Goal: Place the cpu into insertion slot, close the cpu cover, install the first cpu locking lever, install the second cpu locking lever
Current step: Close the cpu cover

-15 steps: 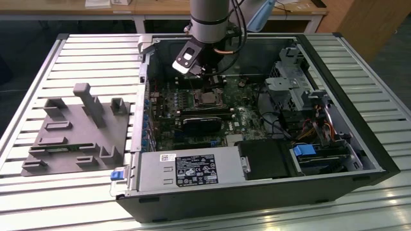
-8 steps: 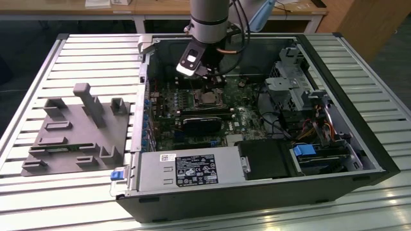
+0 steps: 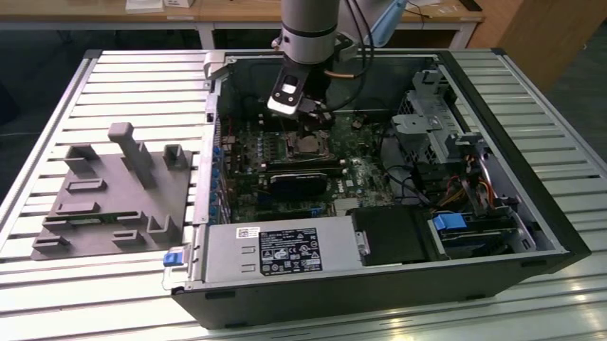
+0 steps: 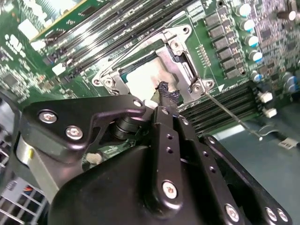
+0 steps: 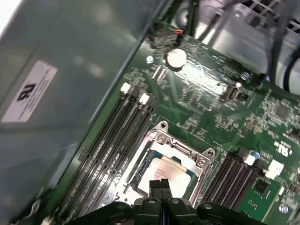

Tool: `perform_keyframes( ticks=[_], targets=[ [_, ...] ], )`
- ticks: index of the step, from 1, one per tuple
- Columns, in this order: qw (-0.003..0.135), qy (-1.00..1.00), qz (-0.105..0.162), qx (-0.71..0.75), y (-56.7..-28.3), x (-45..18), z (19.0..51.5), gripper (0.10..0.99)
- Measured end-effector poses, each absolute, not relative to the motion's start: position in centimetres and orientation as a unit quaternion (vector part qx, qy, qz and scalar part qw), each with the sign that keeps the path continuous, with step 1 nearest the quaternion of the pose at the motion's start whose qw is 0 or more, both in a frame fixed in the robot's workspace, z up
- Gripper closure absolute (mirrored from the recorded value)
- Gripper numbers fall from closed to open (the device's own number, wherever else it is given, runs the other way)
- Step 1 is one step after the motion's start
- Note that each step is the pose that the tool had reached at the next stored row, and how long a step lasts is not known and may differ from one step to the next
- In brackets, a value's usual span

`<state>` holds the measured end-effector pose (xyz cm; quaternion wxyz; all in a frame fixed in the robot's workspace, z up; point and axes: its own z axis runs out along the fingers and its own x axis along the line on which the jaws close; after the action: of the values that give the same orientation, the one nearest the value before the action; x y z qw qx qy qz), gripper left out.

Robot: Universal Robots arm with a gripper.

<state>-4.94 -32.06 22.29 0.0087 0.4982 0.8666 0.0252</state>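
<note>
While cpu cover (image 5: 182,149) lies closed over cpu (image 5: 169,171) | gripper (image 5: 159,183) pinched together, near cover

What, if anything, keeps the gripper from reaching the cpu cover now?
Likely nothing, so yes: the gripper hangs close over the cpu cover, fingers shut, with no cable or part seen between them.

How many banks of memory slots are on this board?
2. One bank lies on one side of the cpu cover, the other on the opposite side; more may be hidden.
</note>
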Motion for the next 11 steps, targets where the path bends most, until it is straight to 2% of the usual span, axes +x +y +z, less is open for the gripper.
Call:
perform_keyframes(
  ticks=[11],
  targets=[
    [0.007, 0.912, 0.024, 0.409, -32.06, -4.95, 22.25, 0.984]
  ],
)
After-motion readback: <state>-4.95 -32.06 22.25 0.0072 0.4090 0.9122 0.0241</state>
